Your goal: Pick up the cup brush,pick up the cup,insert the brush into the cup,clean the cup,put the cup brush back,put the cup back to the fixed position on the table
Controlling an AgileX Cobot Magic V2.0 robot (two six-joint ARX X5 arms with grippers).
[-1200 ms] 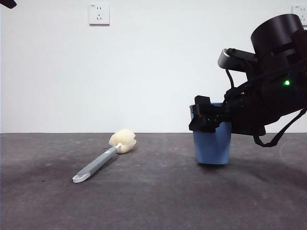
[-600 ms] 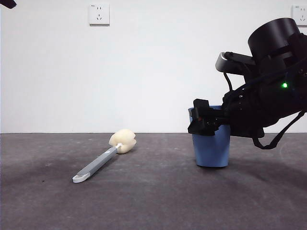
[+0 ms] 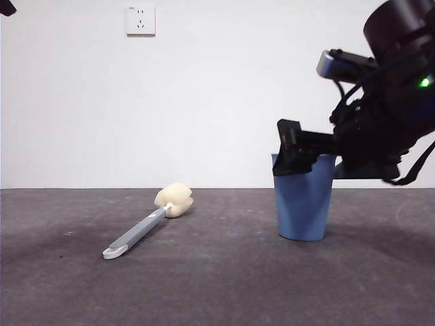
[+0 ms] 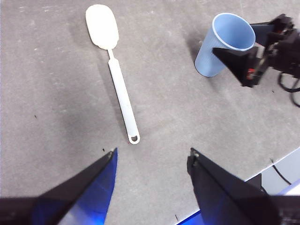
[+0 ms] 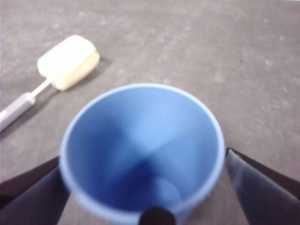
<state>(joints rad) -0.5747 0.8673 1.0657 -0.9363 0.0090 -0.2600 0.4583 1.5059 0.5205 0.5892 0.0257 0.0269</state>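
Cup: blue ribbed plastic tumbler (image 3: pixel 303 198) stands upright on the right of the dark grey mottled table (image 3: pixel 217 285), just set down.
Right gripper (image 3: pixel 297 155): jaws apart on either side of the cup's rim, not clamped; arm has risen, now higher than before.
Cup brush: grey flat handle with cream sponge head (image 3: pixel 147 221) lies flat on the left, well apart from the cup, unmoved.
Left gripper (image 4: pixel 152 161): jaws apart, high above the table, holding nothing.

A plain white wall (image 3: pixel 217 102) carries a white socket plate (image 3: pixel 140 20) (another sits at the far corner).
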